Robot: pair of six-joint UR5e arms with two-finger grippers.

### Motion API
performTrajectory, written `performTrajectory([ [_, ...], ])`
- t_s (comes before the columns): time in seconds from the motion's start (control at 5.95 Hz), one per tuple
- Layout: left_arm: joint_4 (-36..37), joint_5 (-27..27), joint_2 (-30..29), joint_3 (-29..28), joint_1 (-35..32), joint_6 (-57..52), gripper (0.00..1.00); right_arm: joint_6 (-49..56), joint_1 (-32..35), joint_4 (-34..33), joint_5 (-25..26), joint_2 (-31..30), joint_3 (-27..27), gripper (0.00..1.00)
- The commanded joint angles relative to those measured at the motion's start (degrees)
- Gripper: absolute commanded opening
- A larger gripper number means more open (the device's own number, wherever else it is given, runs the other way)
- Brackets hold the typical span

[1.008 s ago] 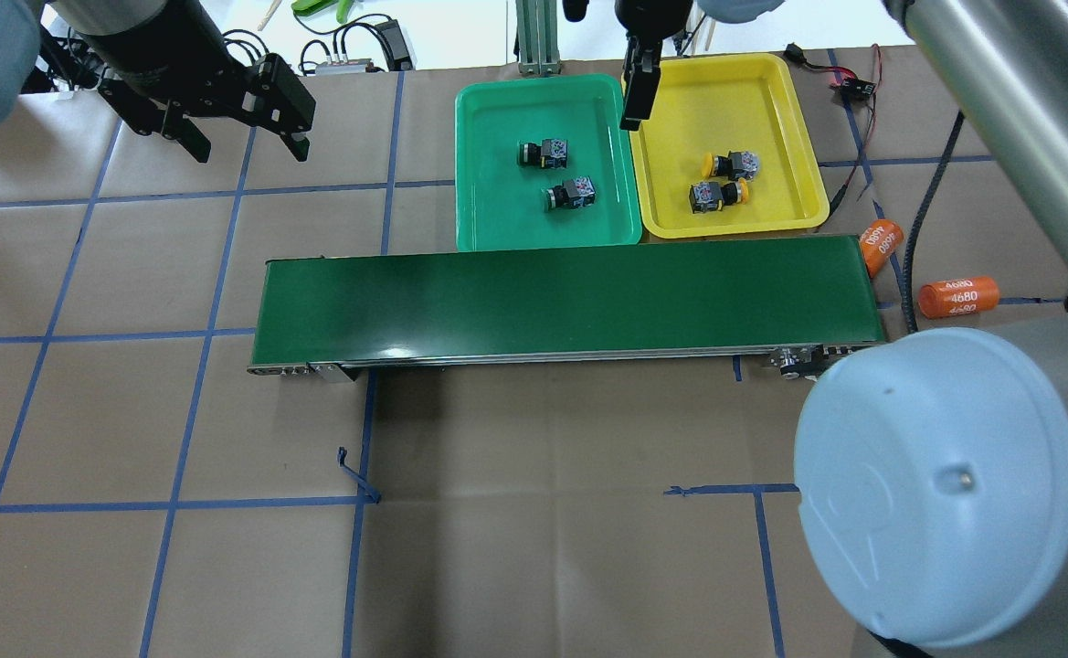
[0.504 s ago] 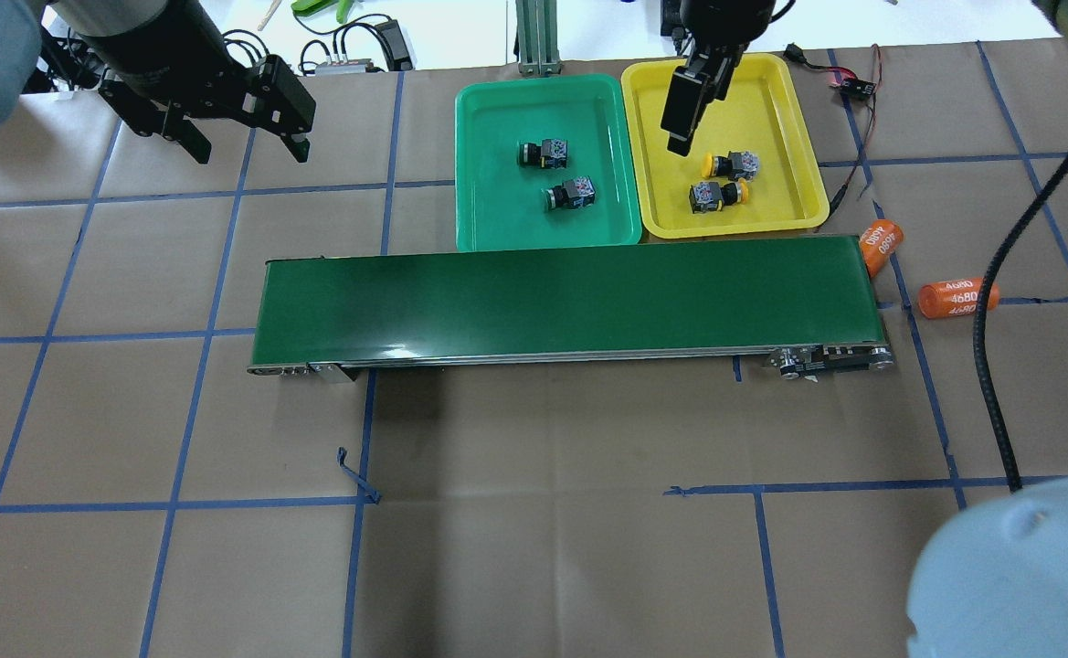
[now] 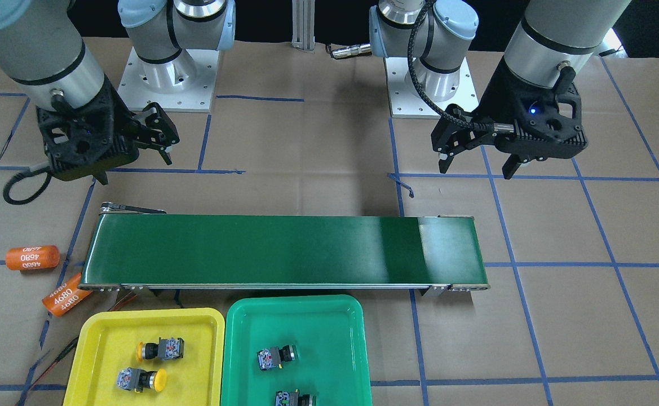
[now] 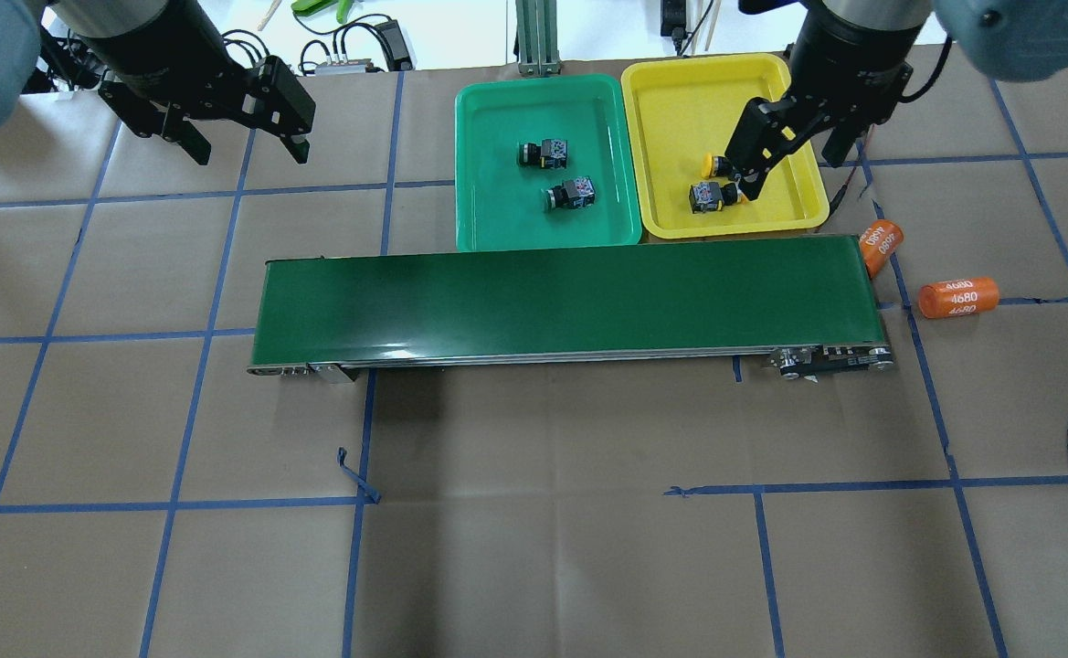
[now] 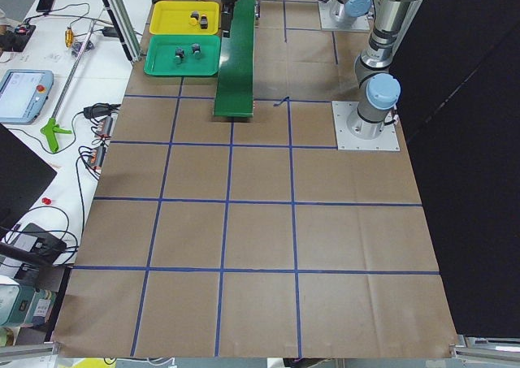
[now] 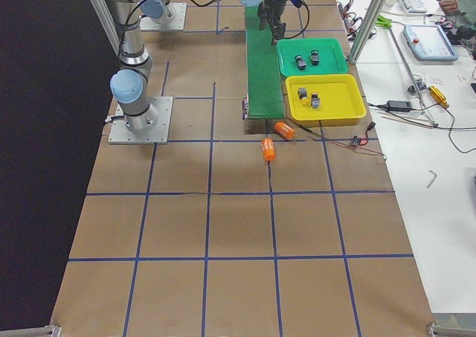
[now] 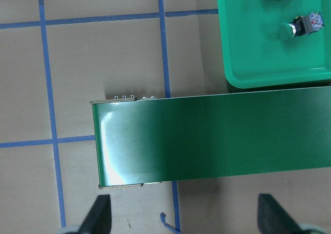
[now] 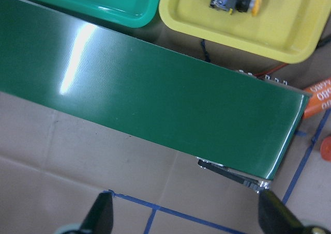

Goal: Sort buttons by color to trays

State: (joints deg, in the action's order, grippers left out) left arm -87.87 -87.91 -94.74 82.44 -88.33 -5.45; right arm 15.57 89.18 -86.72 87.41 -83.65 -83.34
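Observation:
Two green-capped buttons (image 4: 543, 153) (image 4: 572, 193) lie on their sides in the green tray (image 4: 497, 228). The yellow tray (image 4: 771, 91) holds two yellow-capped buttons; one (image 4: 716, 195) shows fully, while a finger partly hides the other (image 4: 710, 165) in the overhead view. Both show in the front view (image 3: 160, 349) (image 3: 140, 379). My right gripper (image 4: 794, 174) (image 8: 189, 218) hangs open and empty, high above the belt's right end on the robot's side. Beyond the belt's left end, my left gripper (image 4: 250, 155) (image 3: 476, 168) is open and empty.
A long dark-green conveyor belt (image 4: 570, 297) lies across the table in front of both trays. Two orange cylinders marked 4680 (image 4: 881, 247) (image 4: 958, 297) lie off its right end. Cables and a small red part (image 4: 853, 87) sit right of the yellow tray.
My right gripper has swung rightward, from the seam between the trays to over the yellow tray's right side, and its large elbow has left the overhead view. The left arm and buttons are unmoved.

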Motion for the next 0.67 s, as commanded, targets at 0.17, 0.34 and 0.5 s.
performTrajectory([
  [0.17, 0.07, -0.07, 0.00, 0.09, 0.00, 0.00, 0.99, -25.38, -0.41, 0.33, 3.62, -2.56, -0.34, 1.00],
  [0.34, 0.07, 0.02, 0.00, 0.00, 0.00, 0.00, 0.99, -25.50, -0.32, 0.33, 3.90, -2.92, -0.33, 1.00],
  [0.5, 0.07, -0.06, 0.00, 0.09, 0.00, 0.00, 0.99, -25.59, 0.02, 0.41, 3.21, -3.28, -0.24, 1.00],
])
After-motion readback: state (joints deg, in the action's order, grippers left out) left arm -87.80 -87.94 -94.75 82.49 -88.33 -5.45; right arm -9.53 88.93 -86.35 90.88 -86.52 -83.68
